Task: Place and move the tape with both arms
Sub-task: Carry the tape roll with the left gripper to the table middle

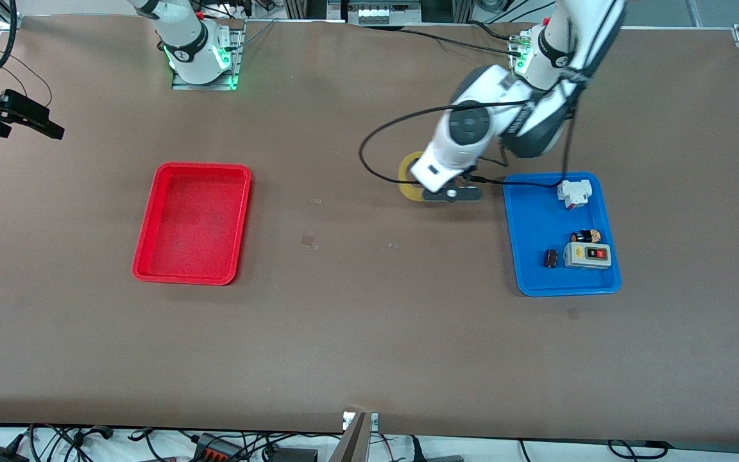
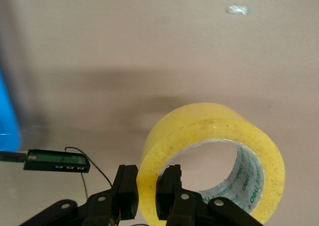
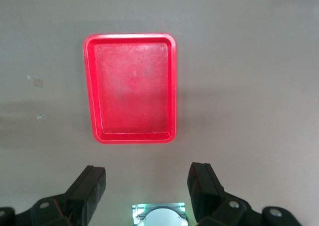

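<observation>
The yellow tape (image 1: pixel 407 174) is a ring held roughly flat, low over the table between the two trays and closer to the blue one. It does not touch the table. My left gripper (image 1: pixel 418 183) is shut on the tape's wall. In the left wrist view one finger sits inside the hole and one outside the tape (image 2: pixel 209 131), with the gripper (image 2: pixel 147 185) pinching the ring. My right gripper (image 3: pixel 148 182) is open and empty, high over the table and looking down on the red tray (image 3: pixel 89 86).
The empty red tray (image 1: pixel 151 218) lies toward the right arm's end. A blue tray (image 1: pixel 523 256) toward the left arm's end holds a white part (image 1: pixel 573 192), a grey switch box (image 1: pixel 587 255) and a small dark cylinder (image 1: pixel 551 258).
</observation>
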Available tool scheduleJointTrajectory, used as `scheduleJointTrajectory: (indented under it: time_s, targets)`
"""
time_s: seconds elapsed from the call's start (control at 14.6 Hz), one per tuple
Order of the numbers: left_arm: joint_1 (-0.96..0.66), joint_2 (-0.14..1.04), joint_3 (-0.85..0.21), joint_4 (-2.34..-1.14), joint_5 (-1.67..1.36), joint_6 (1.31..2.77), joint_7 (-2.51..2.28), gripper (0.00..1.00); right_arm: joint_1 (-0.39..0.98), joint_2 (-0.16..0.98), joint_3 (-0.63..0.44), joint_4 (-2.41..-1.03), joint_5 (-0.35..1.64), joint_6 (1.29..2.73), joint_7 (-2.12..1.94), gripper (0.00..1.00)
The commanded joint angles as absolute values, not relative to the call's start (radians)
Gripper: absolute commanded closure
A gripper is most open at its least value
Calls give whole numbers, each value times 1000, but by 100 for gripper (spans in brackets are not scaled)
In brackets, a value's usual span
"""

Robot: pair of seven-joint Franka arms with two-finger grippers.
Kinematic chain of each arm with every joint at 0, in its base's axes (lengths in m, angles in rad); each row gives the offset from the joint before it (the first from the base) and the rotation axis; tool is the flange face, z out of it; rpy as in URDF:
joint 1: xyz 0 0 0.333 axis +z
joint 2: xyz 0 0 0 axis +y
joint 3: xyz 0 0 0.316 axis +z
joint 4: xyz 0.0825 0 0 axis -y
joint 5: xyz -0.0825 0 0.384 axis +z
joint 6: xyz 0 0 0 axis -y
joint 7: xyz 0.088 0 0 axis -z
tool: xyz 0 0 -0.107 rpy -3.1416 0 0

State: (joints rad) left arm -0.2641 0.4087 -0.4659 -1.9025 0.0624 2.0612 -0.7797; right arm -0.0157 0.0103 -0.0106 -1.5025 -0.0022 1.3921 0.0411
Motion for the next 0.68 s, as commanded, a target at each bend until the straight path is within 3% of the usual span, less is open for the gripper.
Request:
scheduleJointTrajectory:
  time_s: [0.0,0.2,0.27,0.34,0.41,0.48,0.55,0.61]
  targets:
    - [-348,633,-459,-1691,155,2045,-902,86,-26,12,-8,-1503,0,1393,21,1]
    - [-383,729,-457,-1605,224,2046,-977,83,-26,12,-8,-1503,0,1393,21,1]
    - [-383,732,-457,-1605,229,2048,-980,77,-26,14,-8,-1503,0,1393,21,1]
    - [-383,733,-457,-1605,227,2048,-980,69,-26,14,-9,-1503,0,1393,21,1]
    - [-385,736,-457,-1605,226,2048,-982,51,-26,14,-9,-1503,0,1394,21,1]
    - [-390,739,-457,-1603,225,2048,-986,44,-26,14,-9,-1503,0,1394,21,1]
    - [-390,739,-457,-1600,225,2048,-992,19,-26,12,-9,-1503,0,1394,23,1]
    - [-388,736,-457,-1585,225,2048,-994,11,-26,14,-8,-1503,0,1394,23,1]
